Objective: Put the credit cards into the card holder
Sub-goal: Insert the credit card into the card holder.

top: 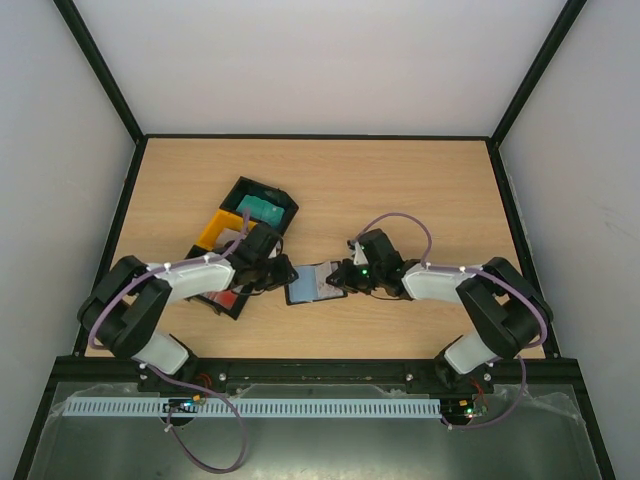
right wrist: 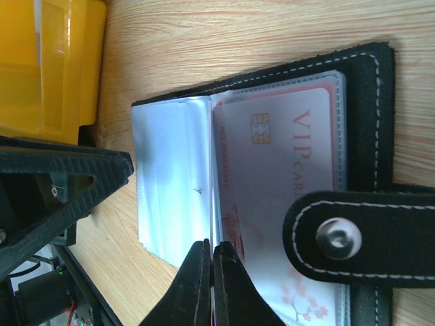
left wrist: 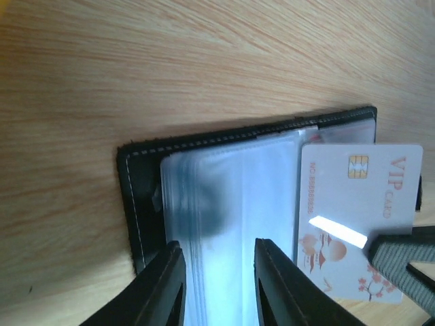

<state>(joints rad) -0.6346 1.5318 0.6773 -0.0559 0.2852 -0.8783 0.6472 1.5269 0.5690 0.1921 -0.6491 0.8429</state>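
The holder [left wrist: 139,204] lies open at mid-table [top: 400,190], clear sleeves [left wrist: 224,183] up, its strap [right wrist: 380,238] folded over the right cover. A white VIP card [left wrist: 360,217] lies in a right-hand sleeve; another is held on edge above the holder. The right gripper [right wrist: 211,248] is clenched on that card's edge, holding it up. The left gripper [left wrist: 217,244] stands partly apart at the holder's left side, sleeves showing between its jaws; a grasp cannot be confirmed. Left of and beyond the holder, a teal card [top: 264,209] lies in a black tray [top: 243,186], beside a yellow tray [top: 215,230].
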